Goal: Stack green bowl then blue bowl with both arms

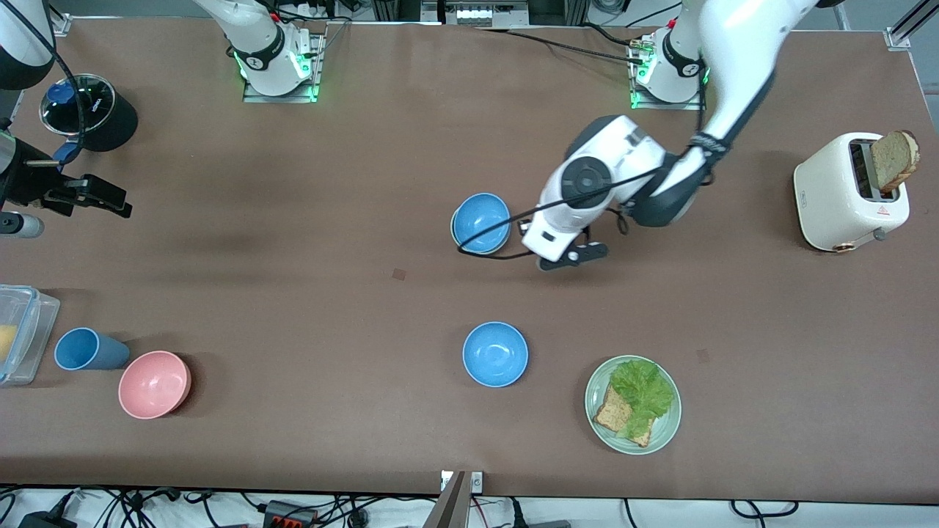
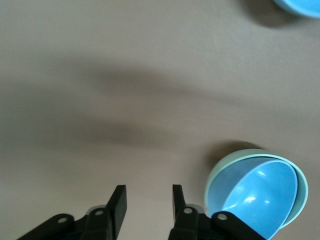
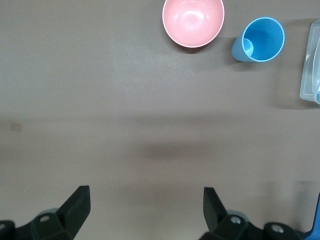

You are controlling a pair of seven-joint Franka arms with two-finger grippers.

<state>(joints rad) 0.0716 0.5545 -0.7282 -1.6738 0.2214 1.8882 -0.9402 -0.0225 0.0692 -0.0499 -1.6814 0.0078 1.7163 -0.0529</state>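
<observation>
A sky-blue bowl (image 1: 481, 221) sits nested inside the pale green bowl (image 1: 452, 229) at mid table; only the green rim shows. The left wrist view shows the same stack, the blue bowl (image 2: 257, 195) in the green bowl (image 2: 218, 169). My left gripper (image 1: 568, 258) is open and empty (image 2: 148, 192), low over the table beside the stack, toward the left arm's end. A second blue bowl (image 1: 495, 354) stands alone nearer the front camera, its edge showing in the left wrist view (image 2: 300, 6). My right gripper (image 1: 103, 196) is open wide and empty (image 3: 146, 192), over the right arm's end of the table.
A pink bowl (image 1: 154, 383), a blue cup (image 1: 86, 349) and a clear container (image 1: 26, 330) stand at the right arm's end. A green plate (image 1: 593, 402) with lettuce and bread lies near the front edge. A white toaster (image 1: 843, 194) holds bread. A black round pot (image 1: 92, 114) stands near the right arm's base.
</observation>
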